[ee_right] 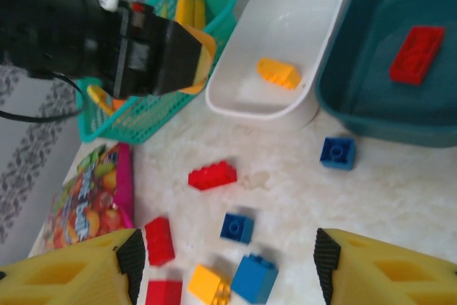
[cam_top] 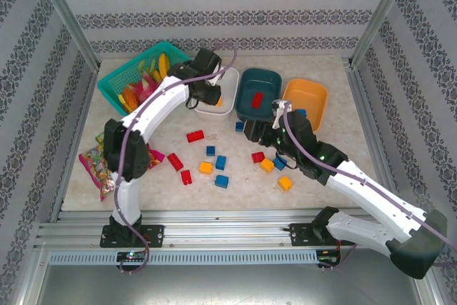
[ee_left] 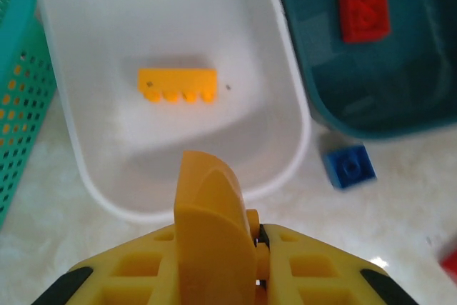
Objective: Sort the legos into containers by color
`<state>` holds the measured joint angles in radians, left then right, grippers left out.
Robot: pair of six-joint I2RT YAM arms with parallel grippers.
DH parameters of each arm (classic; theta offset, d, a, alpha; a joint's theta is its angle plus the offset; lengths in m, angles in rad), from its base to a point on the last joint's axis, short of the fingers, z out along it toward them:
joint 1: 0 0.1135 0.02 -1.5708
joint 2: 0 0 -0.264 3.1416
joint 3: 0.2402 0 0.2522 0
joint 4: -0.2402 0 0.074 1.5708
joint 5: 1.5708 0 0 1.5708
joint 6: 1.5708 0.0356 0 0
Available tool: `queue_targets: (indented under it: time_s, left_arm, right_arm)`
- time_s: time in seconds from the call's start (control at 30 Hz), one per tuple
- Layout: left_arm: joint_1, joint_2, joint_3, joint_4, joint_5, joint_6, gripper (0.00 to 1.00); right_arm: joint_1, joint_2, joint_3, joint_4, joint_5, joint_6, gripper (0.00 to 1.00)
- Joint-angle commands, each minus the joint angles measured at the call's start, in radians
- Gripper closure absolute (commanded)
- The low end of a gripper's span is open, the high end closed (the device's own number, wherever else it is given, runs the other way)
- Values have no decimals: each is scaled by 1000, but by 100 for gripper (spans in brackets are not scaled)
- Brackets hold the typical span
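My left gripper (cam_top: 207, 95) (ee_left: 250, 241) is shut on a curved yellow-orange lego (ee_left: 211, 205), hanging over the near rim of the white tub (cam_top: 218, 111) (ee_left: 300, 133). One yellow lego (ee_left: 177, 85) (ee_right: 278, 73) lies inside that tub. In the dark teal tub (cam_top: 268, 82) (ee_right: 343, 98) lies a red lego (ee_left: 364, 1) (ee_right: 416, 53). The orange tub (cam_top: 308, 93) stands at the right. My right gripper (cam_top: 255, 133) (ee_right: 230, 258) is open and holds nothing, high over loose legos: red (ee_right: 212, 175), blue (ee_right: 238, 227), blue (ee_right: 337, 153), yellow (ee_right: 208, 283).
A turquoise mesh basket (cam_top: 132, 76) with toy fruit stands at the back left, touching the white tub's side. Snack packets (cam_top: 96, 166) lie at the left edge. Several loose legos (cam_top: 206, 168) are scattered across the table's middle, between the two arms.
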<state>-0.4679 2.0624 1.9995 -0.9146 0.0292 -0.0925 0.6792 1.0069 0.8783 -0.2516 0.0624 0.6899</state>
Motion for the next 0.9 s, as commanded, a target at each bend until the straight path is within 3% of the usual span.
queue_targets:
  time_s: [0.0, 0.2, 0.5, 0.7, 0.87]
  left_arm:
    - [34, 117, 102, -126, -57, -84, 77]
    - [70, 248, 178, -106, -73, -194, 77]
    - [86, 332, 231, -78, -43, -242, 74]
    - [91, 334, 232, -99, -53, -259, 56]
    - [91, 272, 222, -117, -55, -252, 35]
  right_arm:
    - [-47, 30, 67, -21, -35, 5, 34]
    - [-111, 78, 130, -24, -91, 14, 33]
    - [-129, 62, 83, -48, -137, 47, 34]
    - [-134, 61, 70, -106, -126, 51, 33]
    - [-151, 75, 110, -341, -47, 41, 33]
